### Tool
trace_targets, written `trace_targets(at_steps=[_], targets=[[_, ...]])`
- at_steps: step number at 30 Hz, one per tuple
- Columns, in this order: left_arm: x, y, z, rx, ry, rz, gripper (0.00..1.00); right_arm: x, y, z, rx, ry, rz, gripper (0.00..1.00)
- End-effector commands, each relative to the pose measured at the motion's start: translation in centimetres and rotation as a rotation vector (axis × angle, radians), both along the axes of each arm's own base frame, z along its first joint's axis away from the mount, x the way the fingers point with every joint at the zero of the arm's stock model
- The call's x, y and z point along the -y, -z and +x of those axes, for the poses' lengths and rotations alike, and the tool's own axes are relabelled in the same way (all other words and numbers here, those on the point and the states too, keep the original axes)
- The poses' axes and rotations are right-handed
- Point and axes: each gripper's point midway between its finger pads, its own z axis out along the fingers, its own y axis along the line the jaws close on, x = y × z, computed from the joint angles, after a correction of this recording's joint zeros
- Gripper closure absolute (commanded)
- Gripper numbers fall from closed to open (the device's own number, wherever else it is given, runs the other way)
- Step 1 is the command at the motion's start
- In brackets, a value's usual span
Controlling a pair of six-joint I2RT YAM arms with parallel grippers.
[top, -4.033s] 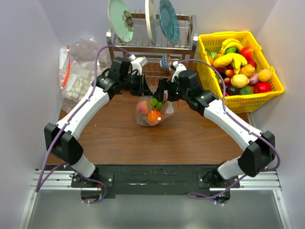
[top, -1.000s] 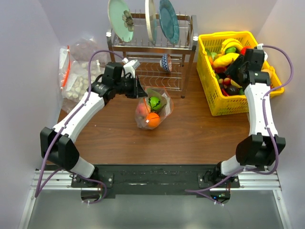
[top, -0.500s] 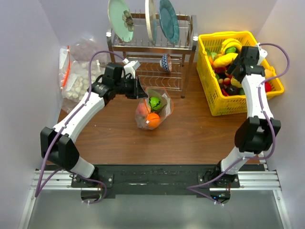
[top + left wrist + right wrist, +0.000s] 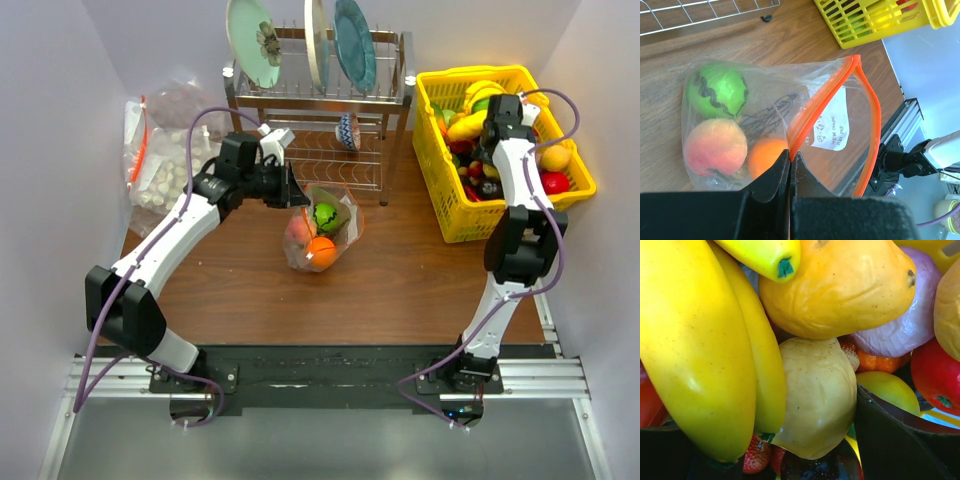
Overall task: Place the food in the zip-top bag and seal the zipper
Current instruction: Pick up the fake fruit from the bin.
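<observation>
The clear zip-top bag (image 4: 336, 232) lies mid-table with a green round fruit (image 4: 325, 213), an orange (image 4: 321, 250) and a peach-like fruit (image 4: 299, 232) inside. My left gripper (image 4: 297, 190) is shut on the orange-red zipper (image 4: 815, 100) at the mouth's near corner. The mouth gapes, its two strips apart. The left wrist view shows the pinch (image 4: 790, 152) beside the orange (image 4: 767, 155). My right gripper (image 4: 493, 148) is down in the yellow basket. Its fingers (image 4: 890, 440) stand wide apart around a pale yellow fruit (image 4: 817, 395) next to bananas (image 4: 695, 350).
The yellow basket (image 4: 470, 230) of toy fruit stands at the back right. A metal dish rack (image 4: 320, 100) with plates stands at the back, close behind the bag. Clear bags of white lumps (image 4: 160, 150) lie at the back left.
Four seconds ago the right gripper was at the bag's mouth. Over the last second it swung leftward over the basket and dipped among the fruit. The left gripper and bag stayed put.
</observation>
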Motion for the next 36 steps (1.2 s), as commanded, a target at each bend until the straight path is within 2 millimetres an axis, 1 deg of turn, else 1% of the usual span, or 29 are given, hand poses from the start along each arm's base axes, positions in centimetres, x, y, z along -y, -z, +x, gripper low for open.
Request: trace_targets(at_steps=[1,2,4,5,6,7,9,10,11,12,13,14,15,16,17,19,21,24,25,26,27,28,30,31,33,34,36], targets=[[0.1,-0.7,0.2,0.052,0.021,-0.011,1.00,0.3,-4.3,-0.8,0.111,0.013,-0.023,0.42],[0.1,-0.8,0.1,0.052,0.020,-0.012,1.00,0.0,-5.0,-1.1,0.133,0.002,-0.013,0.45],[0.0,-0.9,0.1,0.056,0.019,-0.010,1.00,-1.2,-6.7,-2.2,0.191,-0.043,0.018,0.46],[0.0,-0.9,0.1,0.054,0.015,-0.010,1.00,-1.7,-7.1,-2.6,0.208,-0.054,0.035,0.46],[0.0,-0.9,0.1,0.054,0.016,-0.008,1.00,-2.5,-6.6,-2.9,0.208,-0.090,0.067,0.46],[-0.1,-0.8,0.2,0.053,0.012,-0.006,1.00,-3.0,-8.4,-3.7,0.251,-0.110,0.073,0.46],[-0.1,-0.9,0.1,0.052,0.010,-0.005,1.00,-4.1,-8.5,-4.8,0.260,-0.146,0.105,0.46],[-0.1,-0.9,0.1,0.051,0.012,-0.004,1.00,-5.0,-9.8,-5.3,0.296,-0.190,0.128,0.46],[-0.2,-0.8,0.1,0.052,0.012,-0.002,1.00,-5.5,-10.3,-5.8,0.310,-0.213,0.140,0.45],[-0.2,-0.8,0.1,0.051,0.012,-0.001,1.00,-6.1,-10.3,-6.2,0.317,-0.238,0.155,0.45],[-0.2,-0.9,0.1,0.052,0.011,0.000,1.00,-6.6,-10.6,-6.5,0.330,-0.257,0.166,0.45],[-0.2,-0.9,0.1,0.052,0.011,0.003,1.00,-7.4,-12.0,-7.3,0.373,-0.288,0.186,0.45],[-0.2,-0.9,0.1,0.053,0.007,0.005,1.00,-7.8,-12.1,-7.6,0.387,-0.301,0.198,0.45],[-0.3,-0.8,0.2,0.050,0.006,0.007,1.00,-8.1,-12.7,-7.9,0.408,-0.313,0.205,0.45],[-0.3,-0.8,0.2,0.049,0.006,0.010,1.00,-9.0,-13.6,-8.3,0.436,-0.339,0.233,0.45],[-0.3,-0.9,0.3,0.052,0.002,0.012,1.00,-10.4,-14.2,-8.5,0.461,-0.392,0.283,0.46],[-0.4,-0.8,0.3,0.051,0.001,0.013,1.00,-13.4,-15.1,-8.8,0.503,-0.498,0.385,0.49],[-0.4,-0.9,0.4,0.050,-0.003,0.014,1.00,-18.0,-15.9,-9.2,0.551,-0.638,0.486,0.49],[-0.3,-0.9,0.3,0.050,-0.002,0.012,1.00,-20.4,-16.1,-9.5,0.546,-0.703,0.504,0.49],[-0.3,-0.9,0.5,0.048,-0.007,0.012,1.00,-22.0,-16.1,-9.9,0.541,-0.746,0.513,0.49],[-0.4,-1.0,0.4,0.046,-0.011,0.012,1.00,-23.7,-16.3,-10.4,0.544,-0.804,0.531,0.49],[-0.4,-0.9,0.5,0.043,-0.015,0.015,1.00,-26.1,-16.3,-11.1,0.535,-0.875,0.560,0.49],[-0.5,-1.2,0.6,0.047,-0.019,0.016,1.00,-28.4,-16.2,-12.0,0.542,-0.954,0.585,0.50],[-0.5,-1.1,0.6,0.045,-0.021,0.019,1.00,-30.5,-16.5,-13.1,0.540,-1.025,0.611,0.50],[-0.5,-0.9,0.6,0.038,-0.022,0.027,1.00,-32.8,-16.6,-14.2,0.547,-1.111,0.631,0.50],[-0.6,-0.9,0.6,0.036,-0.024,0.031,1.00,-35.1,-16.7,-15.6,0.532,-1.207,0.648,0.50],[-0.6,-0.8,0.8,0.029,-0.025,0.040,1.00,-37.0,-16.1,-16.8,0.493,-1.278,0.644,0.50]])
